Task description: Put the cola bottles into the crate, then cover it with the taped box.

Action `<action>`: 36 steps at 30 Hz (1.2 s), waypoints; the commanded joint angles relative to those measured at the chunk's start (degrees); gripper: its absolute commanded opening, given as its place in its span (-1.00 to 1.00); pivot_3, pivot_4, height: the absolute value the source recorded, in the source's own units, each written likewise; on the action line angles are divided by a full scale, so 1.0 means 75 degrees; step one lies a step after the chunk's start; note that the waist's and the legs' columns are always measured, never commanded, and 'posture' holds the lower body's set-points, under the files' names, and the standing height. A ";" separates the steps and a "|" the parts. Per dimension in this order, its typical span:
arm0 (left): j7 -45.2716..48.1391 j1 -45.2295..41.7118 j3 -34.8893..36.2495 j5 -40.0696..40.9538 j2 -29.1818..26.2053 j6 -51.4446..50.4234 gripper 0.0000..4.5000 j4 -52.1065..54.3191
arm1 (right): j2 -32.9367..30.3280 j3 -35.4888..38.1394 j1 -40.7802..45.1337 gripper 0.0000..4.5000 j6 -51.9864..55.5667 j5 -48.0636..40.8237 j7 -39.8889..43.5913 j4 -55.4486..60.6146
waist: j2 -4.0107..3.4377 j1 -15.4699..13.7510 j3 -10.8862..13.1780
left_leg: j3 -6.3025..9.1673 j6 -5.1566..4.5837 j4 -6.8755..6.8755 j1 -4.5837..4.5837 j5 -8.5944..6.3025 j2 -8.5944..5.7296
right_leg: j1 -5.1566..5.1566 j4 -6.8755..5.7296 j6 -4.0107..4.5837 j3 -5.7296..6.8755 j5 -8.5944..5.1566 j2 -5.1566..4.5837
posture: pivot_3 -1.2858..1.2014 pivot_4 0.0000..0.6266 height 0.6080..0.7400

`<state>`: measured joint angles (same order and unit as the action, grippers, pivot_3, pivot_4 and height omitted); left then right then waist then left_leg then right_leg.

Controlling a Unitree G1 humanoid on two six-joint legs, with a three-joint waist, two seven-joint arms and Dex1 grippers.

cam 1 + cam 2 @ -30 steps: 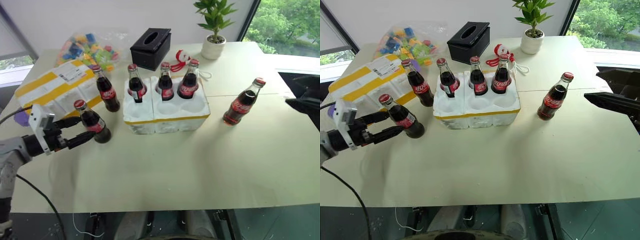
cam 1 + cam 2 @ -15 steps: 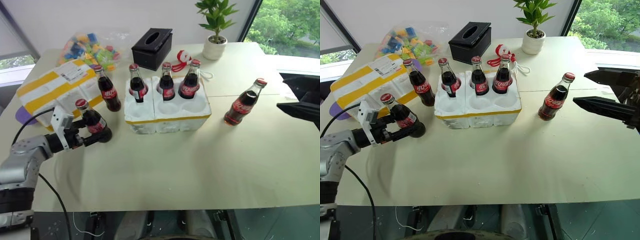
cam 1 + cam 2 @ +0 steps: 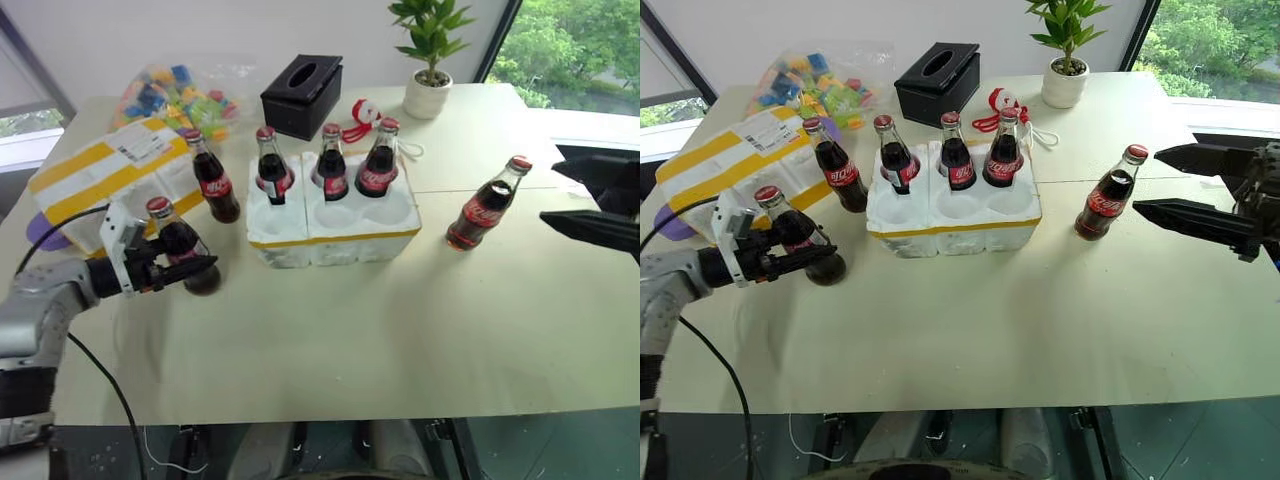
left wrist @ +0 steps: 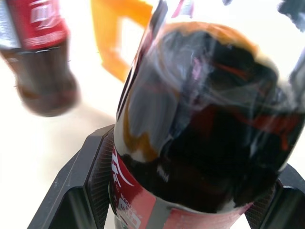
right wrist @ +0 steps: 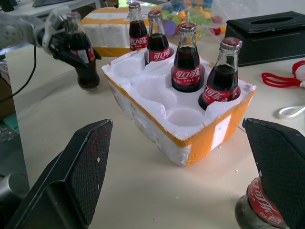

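The white foam crate (image 3: 335,243) with its yellow band sits mid-table. Three cola bottles (image 3: 332,168) stand in its rear wells, and the front wells are empty. My left gripper (image 3: 192,266) is shut on a fourth bottle (image 3: 180,243) left of the crate; the left wrist view has that bottle (image 4: 200,129) pressed between both fingers. A fifth bottle (image 3: 213,180) stands by the taped box (image 3: 100,182). My right gripper (image 3: 1148,180) is open, just right of a sixth bottle (image 3: 487,205) with a small gap between them.
A black tissue box (image 3: 302,88), a bag of coloured blocks (image 3: 175,95), a red-and-white trinket (image 3: 365,115) and a potted plant (image 3: 428,92) line the far side. A purple object (image 3: 42,233) lies beside the taped box. Bare tabletop (image 3: 330,340) stretches in front of the crate.
My left gripper's fingers have closed in around the bottle left of the crate. The right gripper has slid a little leftward toward the bottle on the right.
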<state>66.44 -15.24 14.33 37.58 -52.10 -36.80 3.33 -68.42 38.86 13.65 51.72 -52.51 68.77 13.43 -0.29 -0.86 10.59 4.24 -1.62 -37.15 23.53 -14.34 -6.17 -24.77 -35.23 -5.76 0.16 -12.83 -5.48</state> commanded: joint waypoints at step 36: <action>0.0123 -0.6990 -0.3027 -0.2198 0.4492 0.1596 0.26 -0.4770 | 0.0930 0.0620 -0.1114 1.00 -0.0241 -0.0087 -0.1719 0.1109 | 0.0028 -0.0174 0.0014 | 0.0000 -0.0007 -0.0041 0.0008 0.0003 -0.0018 | 0.0000 -0.0034 -0.0051 0.0003 0.0029 0.0000 | 0.03 -0.52 0.88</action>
<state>66.41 -64.52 -10.26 21.20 -18.16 -27.34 -34.23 -61.52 41.64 4.72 50.78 -52.71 56.43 21.07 -0.08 -2.17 10.70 4.24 -1.67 -37.46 23.60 -14.31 -6.30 -24.79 -35.49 -6.15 0.19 -12.62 -5.48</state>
